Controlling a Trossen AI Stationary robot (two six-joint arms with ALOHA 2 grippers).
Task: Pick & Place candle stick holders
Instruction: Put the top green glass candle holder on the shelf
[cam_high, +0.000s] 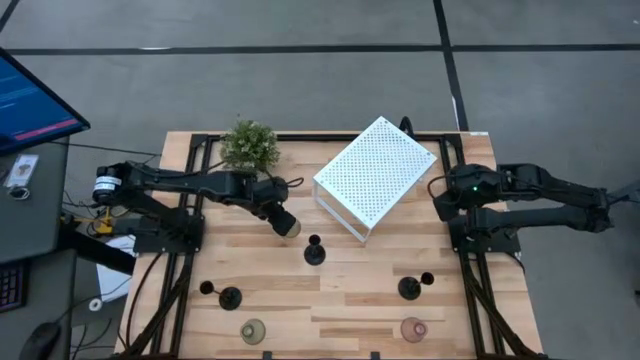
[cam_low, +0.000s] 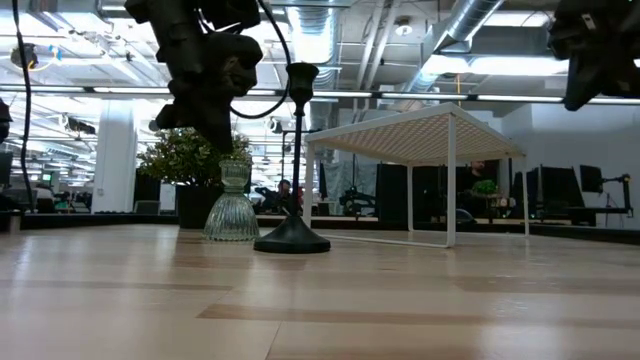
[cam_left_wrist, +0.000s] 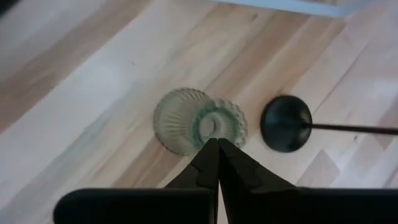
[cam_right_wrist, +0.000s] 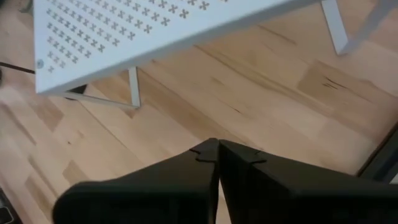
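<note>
The left hand (cam_high: 287, 226), fingers pressed together and holding nothing, hangs directly over a greenish glass holder (cam_left_wrist: 198, 121) left of centre in the overhead frame, largely hiding it there. A black holder (cam_high: 314, 251) stands just beside it, its stem running out of the wrist frame. The right hand (cam_right_wrist: 217, 149), also closed and empty, waits at centre right by the white perforated box (cam_high: 374, 176), while other holders line the desk's (cam_high: 340, 290) lower edge, the pink one (cam_high: 413, 328) faint.

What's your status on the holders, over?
Left gripper shut, empty, above greenish glass holder. Right gripper shut, empty, beside white box. Black holder close by.
</note>
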